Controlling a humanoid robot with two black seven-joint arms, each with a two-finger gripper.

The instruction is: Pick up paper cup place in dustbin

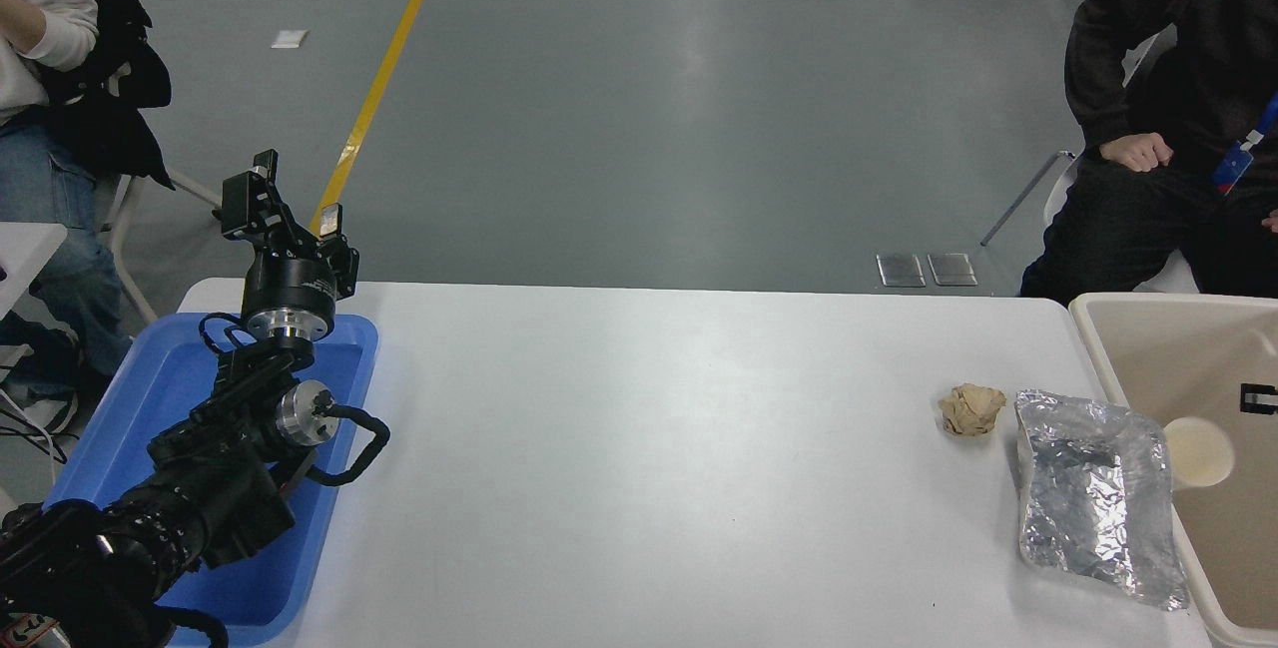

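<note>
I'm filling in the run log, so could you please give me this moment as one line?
cup: inside dustbin, on its side | right gripper: barely in view at frame edge, above bin | left arm: parked over blue tray | paper ball, foil bag: on table

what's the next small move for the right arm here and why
Probably a small release and retreat, though that is only a judgement. The small white paper cup is over or inside the large beige plastic dustbin; whether it rests there is unclear. A sliver of black tool shows at the right edge, its state unreadable. The left tool sits parked above the blue plastic tray.
</note>
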